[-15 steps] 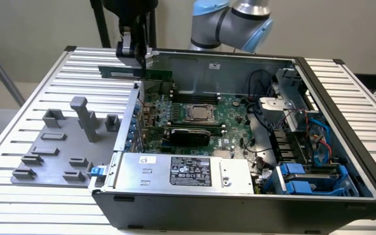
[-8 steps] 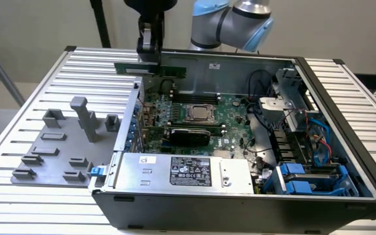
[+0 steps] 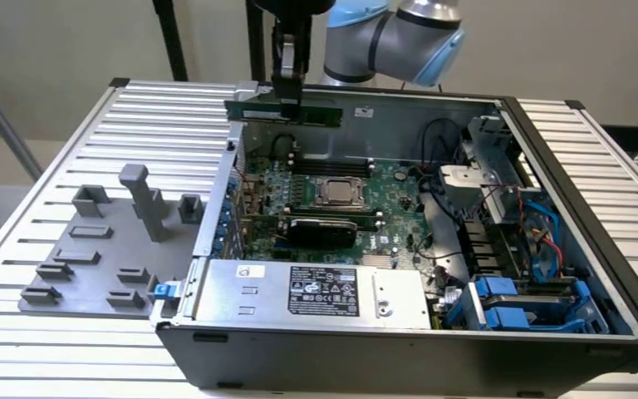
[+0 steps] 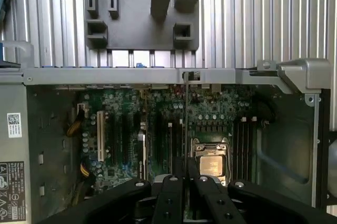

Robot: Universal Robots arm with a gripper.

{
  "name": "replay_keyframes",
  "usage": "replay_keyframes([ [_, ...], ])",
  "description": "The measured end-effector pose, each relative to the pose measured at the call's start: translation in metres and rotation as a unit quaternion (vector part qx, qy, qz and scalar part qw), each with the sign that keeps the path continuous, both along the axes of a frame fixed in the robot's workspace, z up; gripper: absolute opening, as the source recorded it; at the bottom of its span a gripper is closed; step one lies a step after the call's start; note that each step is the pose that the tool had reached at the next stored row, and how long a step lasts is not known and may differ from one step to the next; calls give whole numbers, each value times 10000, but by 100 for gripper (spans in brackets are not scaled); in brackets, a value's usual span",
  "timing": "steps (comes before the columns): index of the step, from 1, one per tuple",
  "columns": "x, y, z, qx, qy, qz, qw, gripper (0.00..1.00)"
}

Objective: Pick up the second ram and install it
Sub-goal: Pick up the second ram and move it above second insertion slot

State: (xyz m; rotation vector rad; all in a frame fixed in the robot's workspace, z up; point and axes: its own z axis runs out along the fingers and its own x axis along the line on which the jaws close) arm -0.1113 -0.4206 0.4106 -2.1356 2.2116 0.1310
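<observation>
- My black two-finger gripper (image 3: 286, 100) is closed narrowly on the long, thin green ram strip (image 3: 313, 114).
- The strip hangs level at the upper centre of the exterior view, over the open black metal computer case (image 3: 585, 212).
- In the wrist view it seems edge-on above the green motherboard (image 4: 210, 108).

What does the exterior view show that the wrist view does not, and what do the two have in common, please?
Exterior view: the arm's blue-grey joints, blue drive caddies, and the second RAM stick side-on in the gripper. Wrist view: a white expansion slot and the stick edge-on between the black fingers. Both: the motherboard, its CPU socket and the grey fixture plate.
</observation>
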Motion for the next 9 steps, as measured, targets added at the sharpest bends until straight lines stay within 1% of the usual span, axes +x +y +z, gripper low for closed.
replay_keyframes([
  [4, 182, 65, -46, -2, -2, 0, 10000, 14],
  [9, 387, 166, -130, -2, -3, 0, 10000, 14],
])
